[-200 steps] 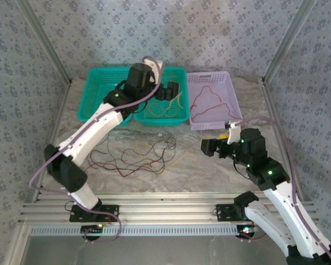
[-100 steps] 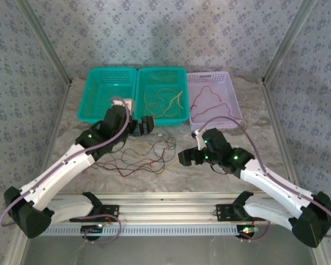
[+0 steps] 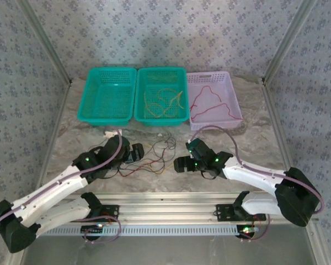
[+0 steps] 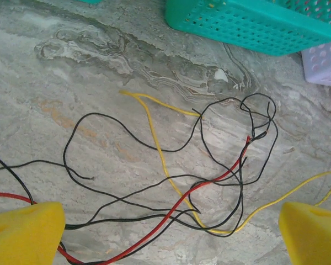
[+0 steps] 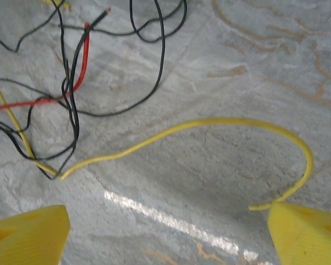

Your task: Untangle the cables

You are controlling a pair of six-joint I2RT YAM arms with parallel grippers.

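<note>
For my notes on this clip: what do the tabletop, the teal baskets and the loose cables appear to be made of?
Tabletop: stone-look surface, maybe marble or a printed laminate; grey veining, glossy glare streak. Teal baskets: moulded plastic, judging by the regular perforated walls. Cables: thin wire in smooth coloured plastic insulation, probably; they hold loose curves.
</note>
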